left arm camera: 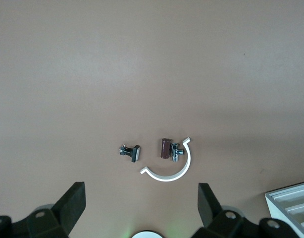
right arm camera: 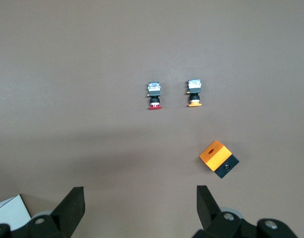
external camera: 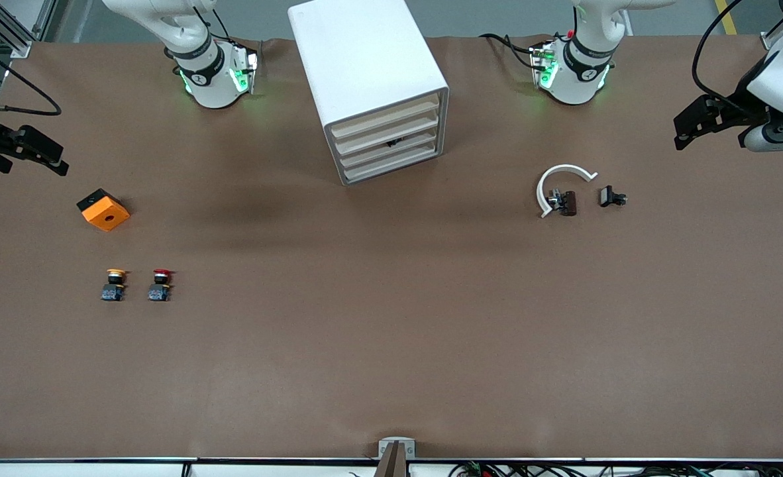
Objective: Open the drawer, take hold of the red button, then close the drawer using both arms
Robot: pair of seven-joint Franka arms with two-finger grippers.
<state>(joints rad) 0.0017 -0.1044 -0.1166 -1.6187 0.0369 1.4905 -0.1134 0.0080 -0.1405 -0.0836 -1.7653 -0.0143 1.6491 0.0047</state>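
The white cabinet (external camera: 365,59) stands near the robots' bases, midway between them. Its four beige-fronted drawers (external camera: 389,126) are all pushed in. The red-capped button (external camera: 161,285) lies on its side on the table toward the right arm's end, and shows in the right wrist view as the red-capped button (right arm camera: 154,96). My right gripper (external camera: 34,159) hangs open and empty above the table's edge at that end; from its wrist, the right gripper (right arm camera: 140,206) has bare table between its fingers. My left gripper (external camera: 686,129) hangs open and empty at the other end, and the left gripper (left arm camera: 142,203) holds nothing.
An orange-yellow-capped button (external camera: 114,285) lies beside the red one. An orange cube with a hole (external camera: 103,209) lies farther from the front camera. Toward the left arm's end lie a white C-shaped ring (external camera: 560,179), a brown part (external camera: 568,203) and a small black part (external camera: 611,197).
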